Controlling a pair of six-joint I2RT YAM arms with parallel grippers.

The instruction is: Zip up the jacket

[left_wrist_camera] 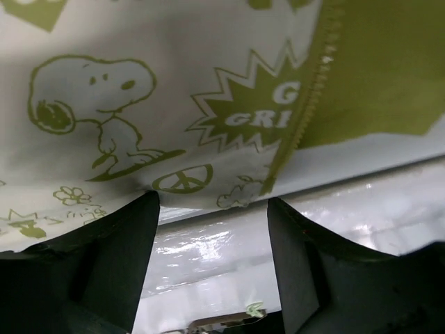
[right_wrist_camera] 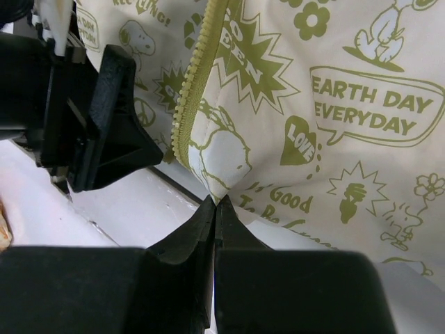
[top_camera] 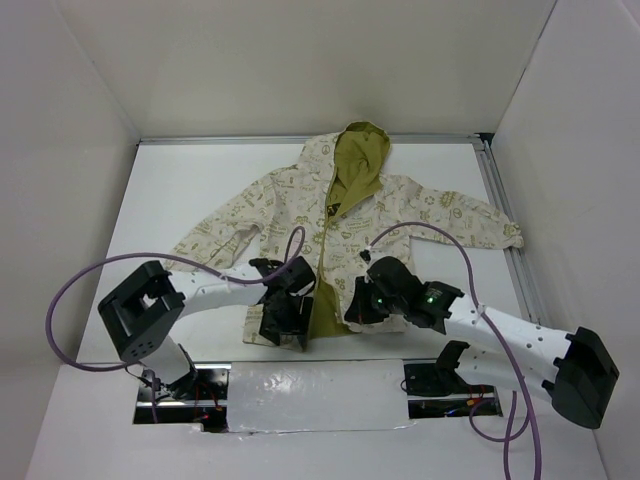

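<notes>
Zipping not started yet. Jacket (top_camera: pixel 340 215) lies flat on table (top_camera: pixel 200 180), front gaping, olive lining showing from hood down to hem, zipper teeth (right_wrist_camera: pixel 198 83) rows apart; slider not visible.

Left gripper (left_wrist_camera: pixel 212 202) is at the jacket hem, left of the opening, fingers spread w/ hem edge between them, nothing clamped. Right gripper (right_wrist_camera: pixel 214 202) is at the hem just right of the opening, fingers pressed together, prob. pinching the hem corner.

Left to do: join halves at bottom, run slider up.

Count: 1 jacket, 2 grippers, 2 teeth rows.
</notes>
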